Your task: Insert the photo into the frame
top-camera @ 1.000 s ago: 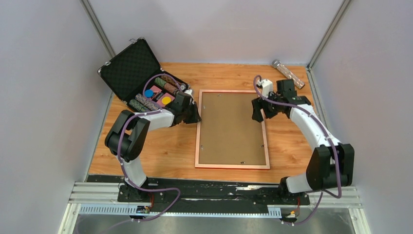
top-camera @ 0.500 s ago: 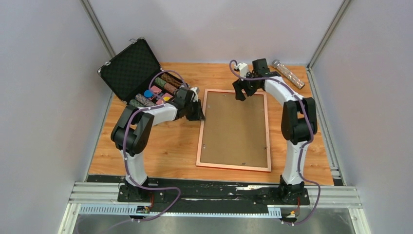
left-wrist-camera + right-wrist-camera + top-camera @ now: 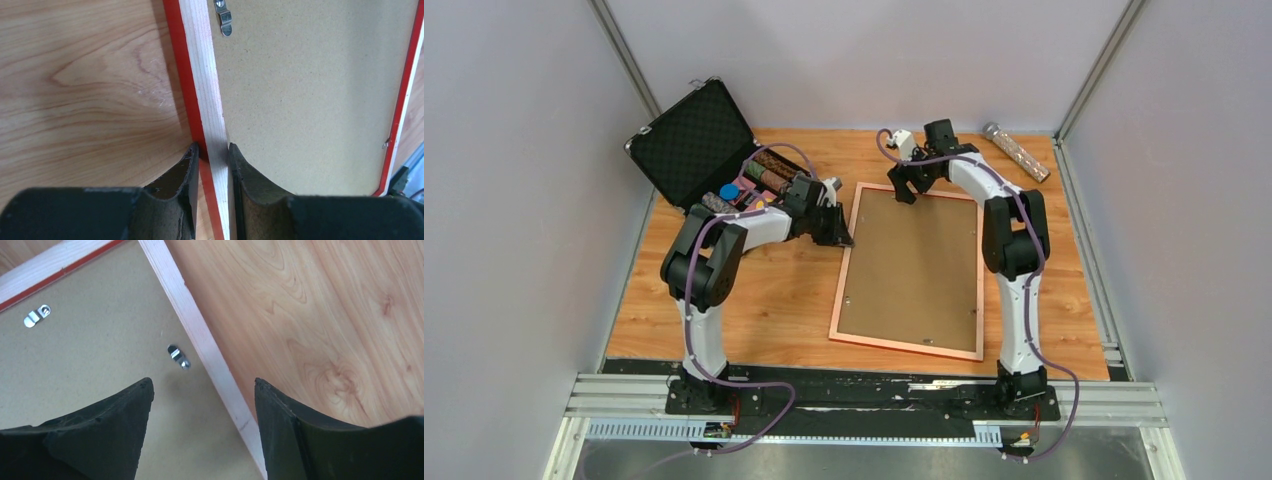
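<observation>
Left wrist: L fingers clamp frame rail; R fingers spread wide.

I see the wooden desk carrying the frame lying flat, an open black case far left, and a glittery tube far right.

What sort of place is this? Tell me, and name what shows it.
Probably a robot test cell: bare grey panel walls, an aluminium mounting rail at the near edge, and a wooden tabletop staged with the frame.
</observation>
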Tool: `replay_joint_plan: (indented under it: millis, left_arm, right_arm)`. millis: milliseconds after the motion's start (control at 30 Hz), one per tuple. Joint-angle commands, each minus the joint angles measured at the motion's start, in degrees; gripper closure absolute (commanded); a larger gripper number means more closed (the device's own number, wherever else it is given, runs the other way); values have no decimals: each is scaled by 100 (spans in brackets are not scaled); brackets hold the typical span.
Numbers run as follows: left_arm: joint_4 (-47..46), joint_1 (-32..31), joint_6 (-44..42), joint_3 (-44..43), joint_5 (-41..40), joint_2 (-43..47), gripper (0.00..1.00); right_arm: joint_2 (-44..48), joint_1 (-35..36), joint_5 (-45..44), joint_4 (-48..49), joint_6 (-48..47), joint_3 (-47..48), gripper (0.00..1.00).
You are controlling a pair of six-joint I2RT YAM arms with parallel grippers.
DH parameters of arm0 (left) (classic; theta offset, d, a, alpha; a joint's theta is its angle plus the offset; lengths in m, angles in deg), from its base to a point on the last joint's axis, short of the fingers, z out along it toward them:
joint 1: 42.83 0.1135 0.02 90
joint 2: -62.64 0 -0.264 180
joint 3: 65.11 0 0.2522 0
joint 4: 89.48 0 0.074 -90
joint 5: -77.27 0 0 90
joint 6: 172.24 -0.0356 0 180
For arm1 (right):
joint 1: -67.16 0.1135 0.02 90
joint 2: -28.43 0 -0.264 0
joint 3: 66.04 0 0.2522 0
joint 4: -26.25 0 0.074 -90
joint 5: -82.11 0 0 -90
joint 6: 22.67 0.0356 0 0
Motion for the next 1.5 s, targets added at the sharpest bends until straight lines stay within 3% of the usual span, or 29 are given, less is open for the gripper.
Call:
replay_joint_plan:
  millis: [0,433,933,1467]
  left_arm:
    - [877,-148,-252,188,393,-604,100]
    - [797,-149,-41,171,428,-574,100]
    - [759,-149,20,180,350,-524,100]
    - [739,-149,43,143,360,-573,100]
  right_arm:
    - [-239,57,180,135,-244,413,28]
    - [-551,74,165,132,-183,592,34]
    - [-294,-115,384,130,-182,276,41]
    - [-332,-262,337,135,-212,352,60]
